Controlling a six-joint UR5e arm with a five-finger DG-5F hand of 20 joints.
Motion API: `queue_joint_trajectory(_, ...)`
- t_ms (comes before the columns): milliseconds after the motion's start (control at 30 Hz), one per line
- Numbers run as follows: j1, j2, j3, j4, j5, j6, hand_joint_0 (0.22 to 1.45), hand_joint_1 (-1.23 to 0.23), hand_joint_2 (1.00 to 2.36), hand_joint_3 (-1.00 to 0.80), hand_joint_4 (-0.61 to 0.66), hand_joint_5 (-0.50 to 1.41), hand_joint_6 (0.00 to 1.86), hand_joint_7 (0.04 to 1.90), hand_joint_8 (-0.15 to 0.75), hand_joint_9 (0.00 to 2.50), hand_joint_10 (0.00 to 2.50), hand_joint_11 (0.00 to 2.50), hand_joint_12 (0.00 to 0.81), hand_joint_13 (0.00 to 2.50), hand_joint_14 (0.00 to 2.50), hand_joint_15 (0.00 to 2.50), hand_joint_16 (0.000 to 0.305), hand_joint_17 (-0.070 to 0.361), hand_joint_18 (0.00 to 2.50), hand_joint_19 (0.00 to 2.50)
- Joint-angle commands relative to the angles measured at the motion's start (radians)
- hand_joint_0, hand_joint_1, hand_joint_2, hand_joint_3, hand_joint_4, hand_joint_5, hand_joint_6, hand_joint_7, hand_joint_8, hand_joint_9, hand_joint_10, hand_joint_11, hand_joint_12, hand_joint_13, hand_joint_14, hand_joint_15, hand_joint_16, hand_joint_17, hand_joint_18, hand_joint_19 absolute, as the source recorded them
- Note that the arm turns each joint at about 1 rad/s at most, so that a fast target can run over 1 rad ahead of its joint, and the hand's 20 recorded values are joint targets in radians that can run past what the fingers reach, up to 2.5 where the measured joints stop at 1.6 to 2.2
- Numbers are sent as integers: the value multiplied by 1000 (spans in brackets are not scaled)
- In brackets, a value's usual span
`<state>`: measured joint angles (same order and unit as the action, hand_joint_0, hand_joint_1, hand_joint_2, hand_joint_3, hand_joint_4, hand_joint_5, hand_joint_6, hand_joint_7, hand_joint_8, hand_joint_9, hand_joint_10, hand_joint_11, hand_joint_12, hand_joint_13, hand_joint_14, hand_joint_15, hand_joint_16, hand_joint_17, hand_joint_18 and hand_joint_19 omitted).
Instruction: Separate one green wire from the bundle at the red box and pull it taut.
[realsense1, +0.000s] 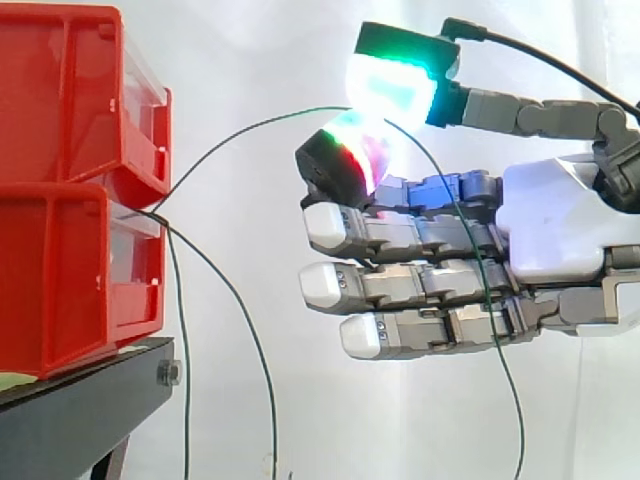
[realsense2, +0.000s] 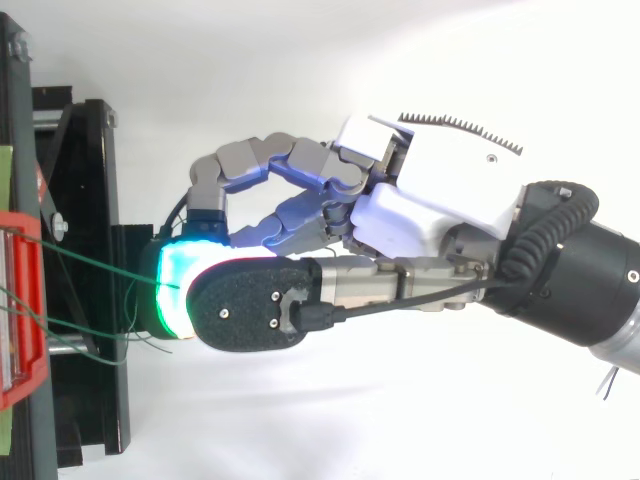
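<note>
Hand: white moulded palm shell with grey, blocky jointed fingers. Closed in a pinch on the green wire.
Pinch: thumb pad above, glowing white and green in a black rectangular housing. Pad of one curled finger pressed up under it, rounded and glowing red and green.
Other fingers: straight and level, stacked one below the other under the pinch. Blunt white tips, holding nothing.
Green wire: thin, smooth and round in section. Leaves the seam between the two bins ahead of the fingertips and rises in a shallow bowed arc to the pinch. In the side view curved, not a straight line; in the top view a straight run into the glowing pads.
Free end: drops from the pinch across the straight fingers and hangs below the hand.
Loose wires: same green, coming from the same seam. Hang in slack curves ahead of and below the fingertips, clear of the hand.
Upper red bin: glossy moulded plastic, boxy, clear front panel, ahead of the pinch.
Lower red bin: same make, directly beneath the upper one.
Black stand: matt flat shelf with a bolt head, under the bins.
White curtain: plain backdrop behind the hand.
</note>
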<state>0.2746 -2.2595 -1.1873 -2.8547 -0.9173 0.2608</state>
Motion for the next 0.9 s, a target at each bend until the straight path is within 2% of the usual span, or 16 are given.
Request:
queue_joint_trajectory(0,0,0,0,0,0,0,600,-808,1003,50,-119,-77,861,1179,285,965,11,368,437,750,13,394,59,132,660,297)
queue_joint_trajectory(867,0,0,0,0,0,0,600,-806,1003,47,-119,-80,862,1182,278,977,11,380,436,753,13,395,58,131,665,302)
